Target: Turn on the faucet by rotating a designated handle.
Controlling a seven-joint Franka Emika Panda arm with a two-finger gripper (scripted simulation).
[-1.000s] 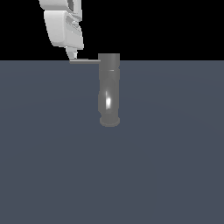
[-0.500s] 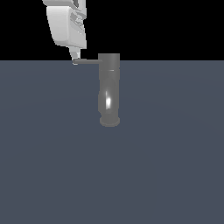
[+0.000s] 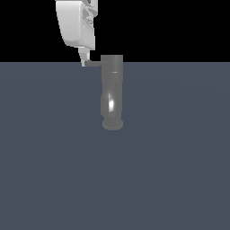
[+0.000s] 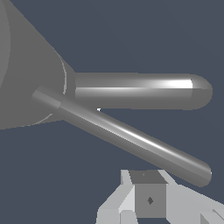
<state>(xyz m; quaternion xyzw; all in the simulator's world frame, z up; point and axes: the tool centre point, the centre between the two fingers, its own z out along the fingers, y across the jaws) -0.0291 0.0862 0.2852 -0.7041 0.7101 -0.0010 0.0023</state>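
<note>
The faucet [image 3: 112,90] is an upright shiny grey cylinder on a wider round base, with a glint on its body. Its handle [image 3: 93,63], a thin grey rod, sticks out from the top toward the exterior view's left. My white gripper [image 3: 83,61] comes down from above, and its narrow tip touches the rod's outer end. In the wrist view the handle [image 4: 131,138] runs slantwise from the faucet top [image 4: 26,70], and my gripper [image 4: 150,194] sits beside its free end. The fingers are together with nothing held between them.
A second, thicker rod [image 4: 135,89] with a bright glint juts from the faucet body, below the top, beside the handle in the wrist view. The faucet stands on a flat dark blue-grey surface [image 3: 112,179] with a black background behind it.
My gripper has moved toward the exterior view's right, pushing the handle's tip. The rod now looks shorter in the exterior view, having swung round the faucet top.
</note>
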